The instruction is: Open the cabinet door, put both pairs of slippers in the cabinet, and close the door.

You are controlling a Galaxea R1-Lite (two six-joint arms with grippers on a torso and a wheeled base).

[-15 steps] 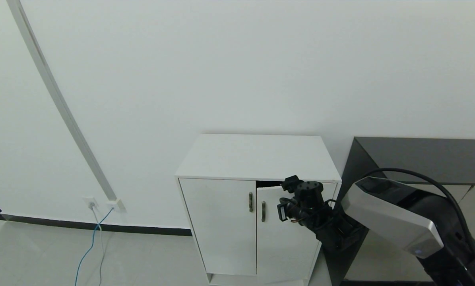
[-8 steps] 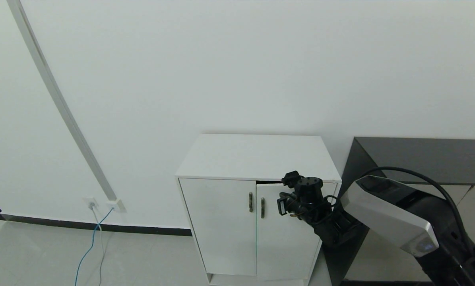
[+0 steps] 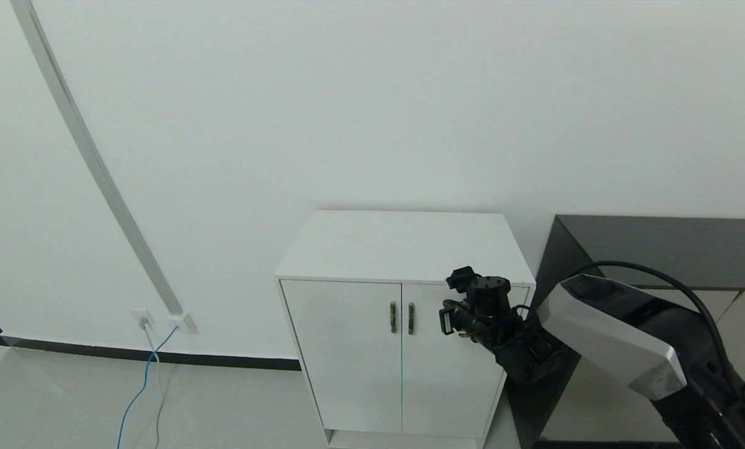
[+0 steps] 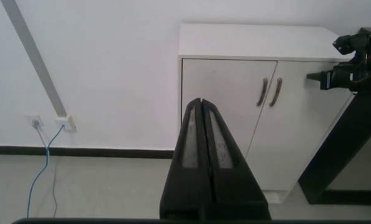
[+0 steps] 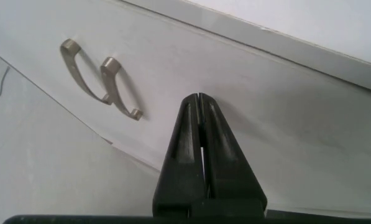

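The white cabinet [image 3: 403, 246] stands against the wall with both doors flush. The seam between them runs past two small metal handles [image 3: 402, 317]. My right gripper [image 3: 445, 321] is shut, its tip [image 5: 199, 98] at the upper part of the right door [image 5: 266, 99], a little to the side of that door's handle [image 5: 120, 87]; whether it touches the door I cannot tell. My left gripper [image 4: 201, 102] is shut on nothing and held well back from the cabinet [image 4: 253, 43], facing its left door [image 4: 222, 112]. The right gripper [image 4: 325, 78] also appears there by the right door.
A dark low unit [image 3: 659, 249] adjoins the cabinet on the right. Wall sockets with a blue cable [image 3: 154, 324] and a slanting white conduit [image 3: 91, 156] are on the left. Bare floor [image 3: 160, 405] lies in front and to the left.
The right door was ajar with a dark gap at its top; it has swung flush. My right gripper moved in toward the cabinet with it.
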